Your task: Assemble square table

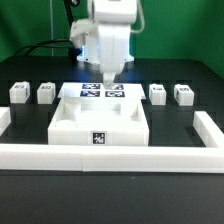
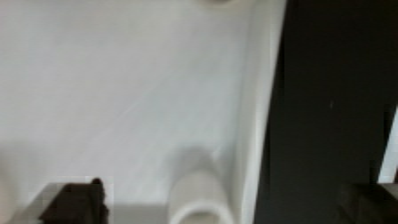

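The white square tabletop [image 1: 100,120] lies flat in the middle of the table, with a black-and-white tag [image 1: 98,138] on its front face. Four short white legs lie in a row behind it: two toward the exterior view's left [image 1: 18,92] [image 1: 45,92] and two toward its right [image 1: 157,94] [image 1: 183,94]. My gripper [image 1: 108,76] hangs over the tabletop's back edge. In the wrist view my gripper [image 2: 228,205] is open and empty. One dark fingertip [image 2: 71,202] is over the white tabletop [image 2: 125,100], the other over the dark table beside its edge. A rounded raised feature [image 2: 205,195] of the slab lies between them.
The marker board [image 1: 103,91] lies flat just behind the tabletop, under the arm. A long low white border wall [image 1: 110,156] runs along the front and turns up both sides [image 1: 210,125]. The table surface [image 2: 329,100] is black.
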Controlling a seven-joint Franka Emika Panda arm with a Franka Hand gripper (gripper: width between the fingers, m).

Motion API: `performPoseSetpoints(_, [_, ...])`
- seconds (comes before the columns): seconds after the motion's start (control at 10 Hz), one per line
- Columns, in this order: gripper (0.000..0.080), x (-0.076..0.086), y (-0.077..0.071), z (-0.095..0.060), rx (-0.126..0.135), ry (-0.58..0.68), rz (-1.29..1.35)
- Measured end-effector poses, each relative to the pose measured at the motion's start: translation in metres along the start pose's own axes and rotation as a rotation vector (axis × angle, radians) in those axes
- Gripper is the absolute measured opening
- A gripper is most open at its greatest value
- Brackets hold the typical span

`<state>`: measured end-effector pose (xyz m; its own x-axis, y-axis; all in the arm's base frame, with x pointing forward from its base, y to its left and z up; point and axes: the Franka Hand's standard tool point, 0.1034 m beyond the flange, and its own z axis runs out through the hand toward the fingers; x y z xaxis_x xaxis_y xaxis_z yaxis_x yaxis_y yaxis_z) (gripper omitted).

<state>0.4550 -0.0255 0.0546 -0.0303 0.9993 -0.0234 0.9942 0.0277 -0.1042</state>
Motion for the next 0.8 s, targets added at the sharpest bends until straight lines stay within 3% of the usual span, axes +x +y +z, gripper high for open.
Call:
performPoseSetpoints(0.4, [0.065,-0.01,-0.008,0.042,0.045,0.021,0.021])
performPoseSetpoints(0.7, [0.0622,-0.009,-0.009,0.043,0.044,0.022,0.022])
performPoseSetpoints(0.8, [0.0451,-0.009,-0.009,0.043,0.044,0.022,0.022])
